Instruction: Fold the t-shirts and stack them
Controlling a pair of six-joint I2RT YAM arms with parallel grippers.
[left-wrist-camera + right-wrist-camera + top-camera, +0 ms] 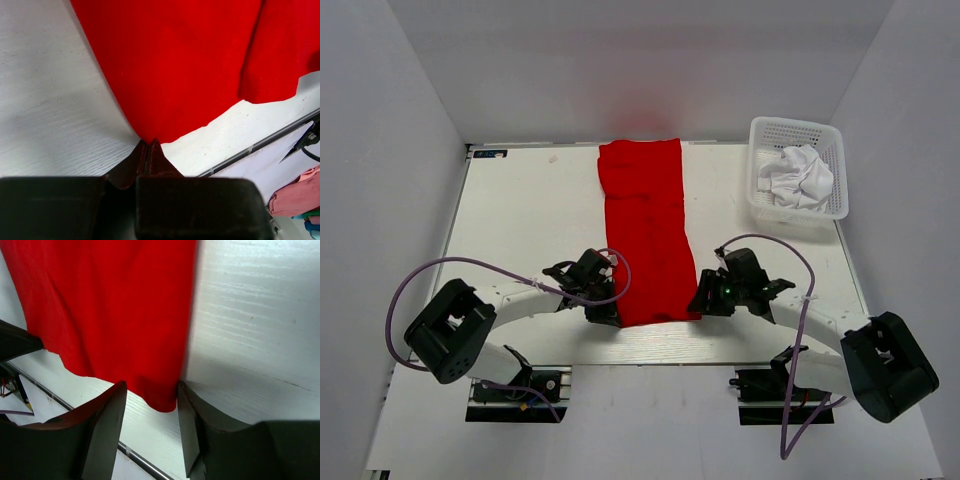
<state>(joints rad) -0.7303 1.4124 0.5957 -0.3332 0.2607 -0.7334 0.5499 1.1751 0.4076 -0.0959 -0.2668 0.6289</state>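
A red t-shirt lies folded into a long strip down the middle of the white table, from the back edge to near the front. My left gripper is at its near left corner. In the left wrist view the jaws are shut, with the corner of the red cloth pinched at the tips. My right gripper is at the near right corner. In the right wrist view it is open, and the red corner lies between the fingers. A crumpled white t-shirt lies in a basket.
The white plastic basket stands at the back right of the table. The table's front edge with a metal rail runs just in front of both grippers. White walls enclose the left, right and back. Pink cloth shows beyond the table's edge.
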